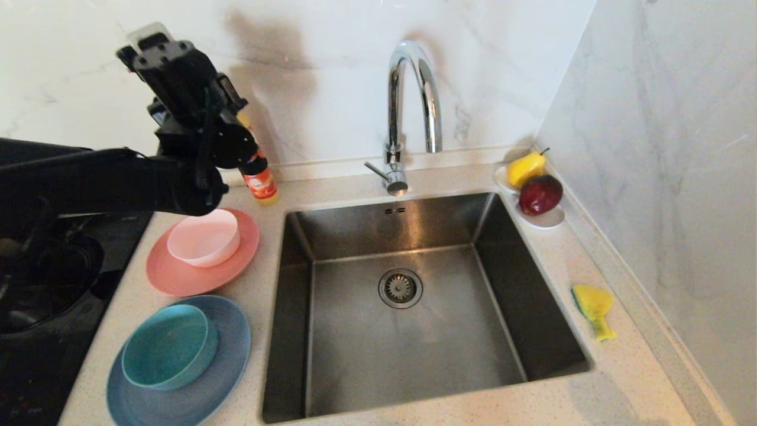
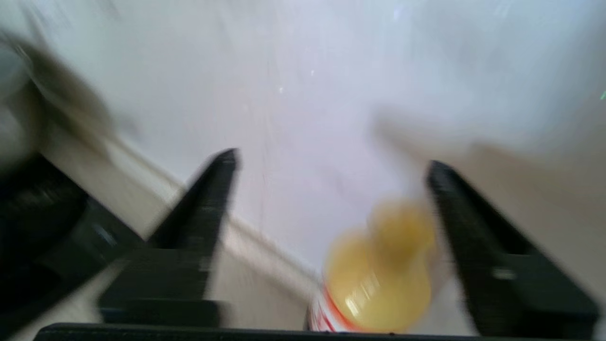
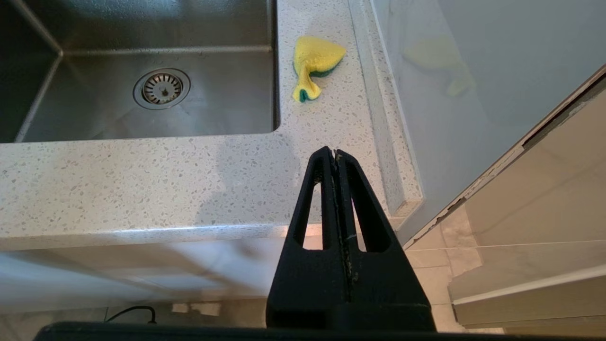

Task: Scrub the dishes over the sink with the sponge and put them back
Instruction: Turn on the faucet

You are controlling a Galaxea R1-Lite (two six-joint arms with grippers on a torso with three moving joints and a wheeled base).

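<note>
Two black fingers (image 2: 208,208) of the left claw (image 1: 155,44) stand wide apart with nothing between them; this claw is up high by the wall, above a bottle with a yellow cap (image 2: 378,270); the right claw (image 3: 335,154) is pressed shut and holds nothing, near the front edge of the tabletop (image 3: 142,180); the sponge (image 1: 593,309) lies on the tabletop right of the sink (image 1: 408,331); left of the sink, the pale pink bowl (image 1: 204,238) sits on the salmon-pink plate (image 1: 177,275), and the teal bowl (image 1: 167,347) on the light blue plate (image 1: 195,396).

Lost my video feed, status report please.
Left gripper open, raised above yellow-capped bottle. Right gripper shut, parked. Sponge untouched right of sink.
</note>
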